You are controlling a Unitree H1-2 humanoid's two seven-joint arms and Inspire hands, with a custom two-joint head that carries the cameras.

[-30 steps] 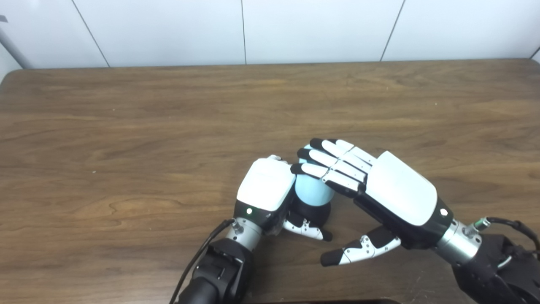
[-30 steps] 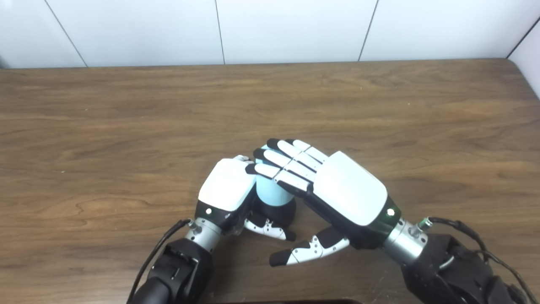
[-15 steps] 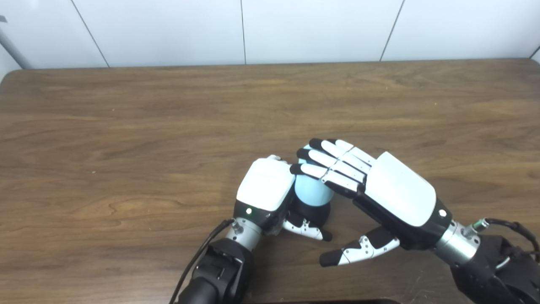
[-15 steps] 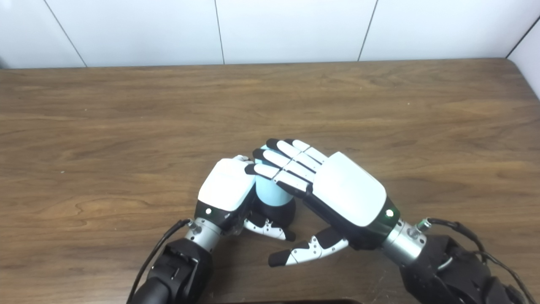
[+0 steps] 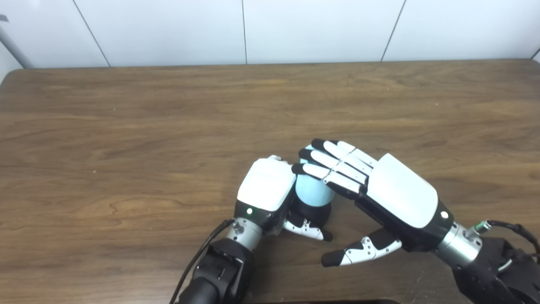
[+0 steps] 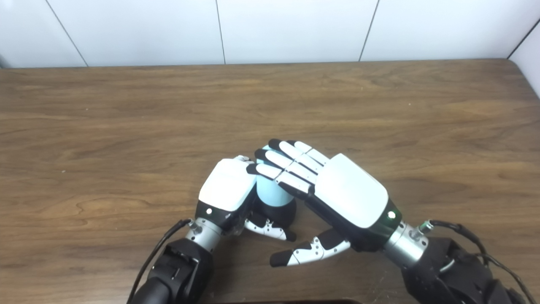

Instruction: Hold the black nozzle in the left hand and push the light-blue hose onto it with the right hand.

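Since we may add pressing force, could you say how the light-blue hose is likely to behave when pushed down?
The light-blue hose looks short and smooth, so probably fairly stiff but slippery. Standing on the black nozzle, it might tip, though the left hand braces it and the right hand rests flat on top.

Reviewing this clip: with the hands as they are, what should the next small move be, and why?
Probably press the right hand straight down a little more. Its flat fingers lie across the top of the light-blue hose, which stands on the black nozzle gripped by the left hand. Whether it is fully seated cannot be told.
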